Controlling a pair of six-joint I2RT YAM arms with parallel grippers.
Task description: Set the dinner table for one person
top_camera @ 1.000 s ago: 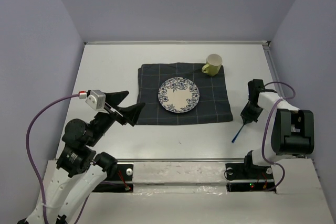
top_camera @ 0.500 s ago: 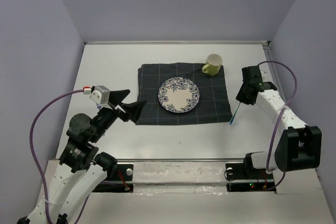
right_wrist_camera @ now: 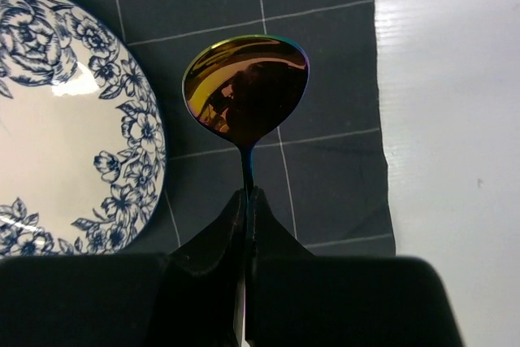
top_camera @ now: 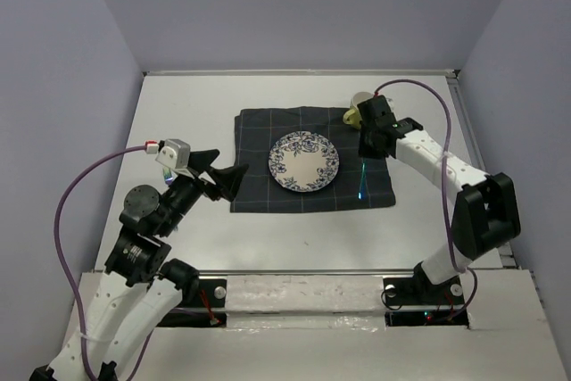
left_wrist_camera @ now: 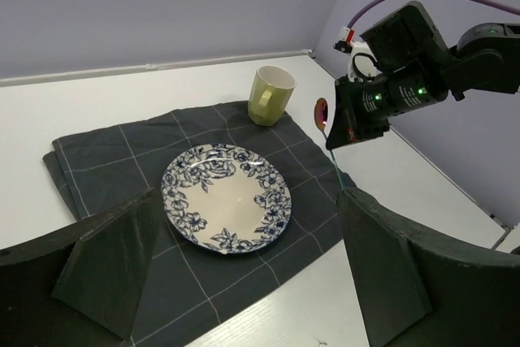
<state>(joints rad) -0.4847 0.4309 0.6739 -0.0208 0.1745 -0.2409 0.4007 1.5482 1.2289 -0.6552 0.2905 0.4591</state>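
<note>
The white dinner table [top_camera: 183,113] carries a dark grey checked cloth [top_camera: 254,131] with a blue-flowered plate [top_camera: 303,161] in its middle and a yellow-green mug [top_camera: 358,115] at its far right corner. My right gripper [top_camera: 369,147] is shut on the thin handle of an iridescent spoon [right_wrist_camera: 245,87] and holds it above the cloth's right part, between plate and cloth edge. The spoon's handle [top_camera: 362,180] hangs toward the near side. My left gripper [top_camera: 219,177] is open and empty above the cloth's left edge. The left wrist view shows the plate [left_wrist_camera: 226,198], mug [left_wrist_camera: 270,95] and spoon [left_wrist_camera: 322,112].
The right arm [top_camera: 446,167] arches across the table's right side. Purple walls close in the table on the left, back and right. The right wrist view shows the plate's rim [right_wrist_camera: 130,144] left of the spoon and bare table [right_wrist_camera: 455,119] on the right.
My right gripper carried the spoon from the table's right side leftward and farther away, now over the cloth near the mug. My left gripper shifted slightly toward the cloth.
</note>
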